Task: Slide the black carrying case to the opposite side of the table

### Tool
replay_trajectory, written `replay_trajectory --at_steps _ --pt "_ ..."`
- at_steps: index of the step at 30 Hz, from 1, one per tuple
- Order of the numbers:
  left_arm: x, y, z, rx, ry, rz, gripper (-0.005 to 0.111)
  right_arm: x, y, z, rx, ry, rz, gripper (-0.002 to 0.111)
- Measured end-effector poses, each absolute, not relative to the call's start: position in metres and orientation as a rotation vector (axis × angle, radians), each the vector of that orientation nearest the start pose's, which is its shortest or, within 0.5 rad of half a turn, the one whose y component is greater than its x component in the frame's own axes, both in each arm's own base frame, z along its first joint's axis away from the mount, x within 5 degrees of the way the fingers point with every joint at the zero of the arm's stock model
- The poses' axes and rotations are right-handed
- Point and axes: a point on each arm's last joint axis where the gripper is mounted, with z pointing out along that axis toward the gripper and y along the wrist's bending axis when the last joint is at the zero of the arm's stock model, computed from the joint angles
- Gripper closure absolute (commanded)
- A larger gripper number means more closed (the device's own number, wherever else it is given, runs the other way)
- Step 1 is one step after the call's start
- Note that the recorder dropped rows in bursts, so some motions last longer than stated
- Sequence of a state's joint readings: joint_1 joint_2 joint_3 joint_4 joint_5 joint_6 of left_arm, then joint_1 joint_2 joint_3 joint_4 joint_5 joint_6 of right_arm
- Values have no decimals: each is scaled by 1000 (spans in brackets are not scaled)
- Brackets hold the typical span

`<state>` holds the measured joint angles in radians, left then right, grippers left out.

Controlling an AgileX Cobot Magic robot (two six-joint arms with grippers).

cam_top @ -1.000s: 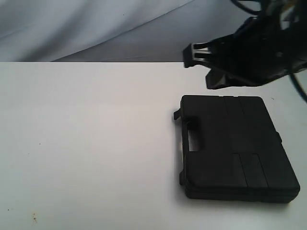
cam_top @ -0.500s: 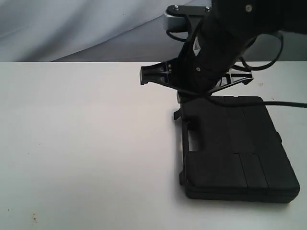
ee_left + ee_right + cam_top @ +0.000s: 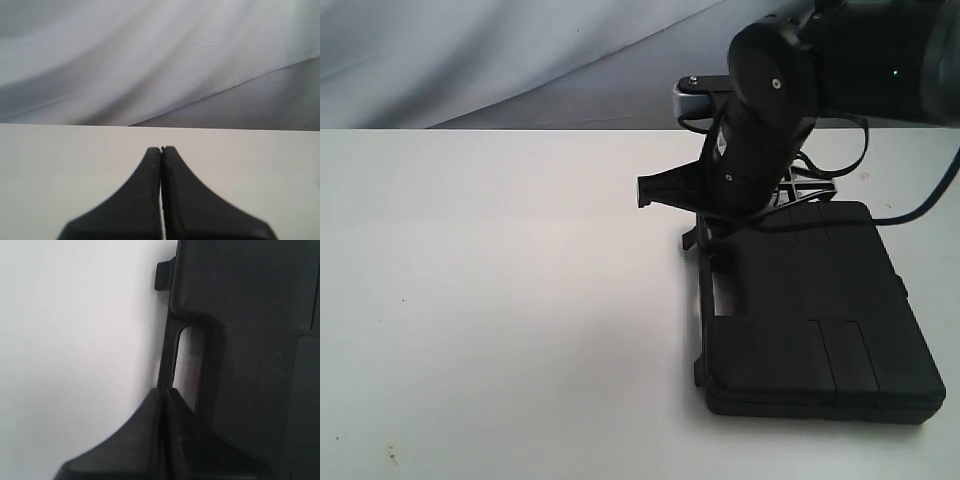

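The matte black case (image 3: 820, 320) lies flat on the right half of the white table (image 3: 500, 280), its cut-out handle (image 3: 725, 290) facing left. My right gripper (image 3: 712, 238) hangs low over the case's far left corner. In the right wrist view that gripper (image 3: 164, 390) is shut, its tips over the thin outer bar of the handle (image 3: 189, 360) at the case's (image 3: 250, 315) edge; I see nothing between the jaws. My left gripper (image 3: 161, 148) is shut and empty above bare table (image 3: 60, 160), outside the exterior view.
A small latch (image 3: 688, 240) sticks out from the case's left edge near the gripper. White tabletop stretches to the left of the case. A grey cloth backdrop (image 3: 520, 50) hangs behind the table's far edge.
My right arm swung in from the upper right, then lowered and drew back right onto the case's far left corner. The case has not moved.
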<state>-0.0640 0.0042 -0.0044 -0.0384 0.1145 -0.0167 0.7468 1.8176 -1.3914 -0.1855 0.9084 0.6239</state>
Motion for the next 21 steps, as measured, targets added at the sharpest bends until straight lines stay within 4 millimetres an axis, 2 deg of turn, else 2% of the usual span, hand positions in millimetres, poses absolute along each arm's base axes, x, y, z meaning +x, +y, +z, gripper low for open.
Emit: replay_trajectory --at_steps 6,11,21 --pt "56 -4 204 11 1599 -96 107 306 245 229 -325 2760 101 108" --pt "56 -4 204 11 1599 -96 107 317 253 225 -369 2745 105 108" --pt "56 -4 204 11 1599 -96 107 320 260 209 -316 2796 135 108"
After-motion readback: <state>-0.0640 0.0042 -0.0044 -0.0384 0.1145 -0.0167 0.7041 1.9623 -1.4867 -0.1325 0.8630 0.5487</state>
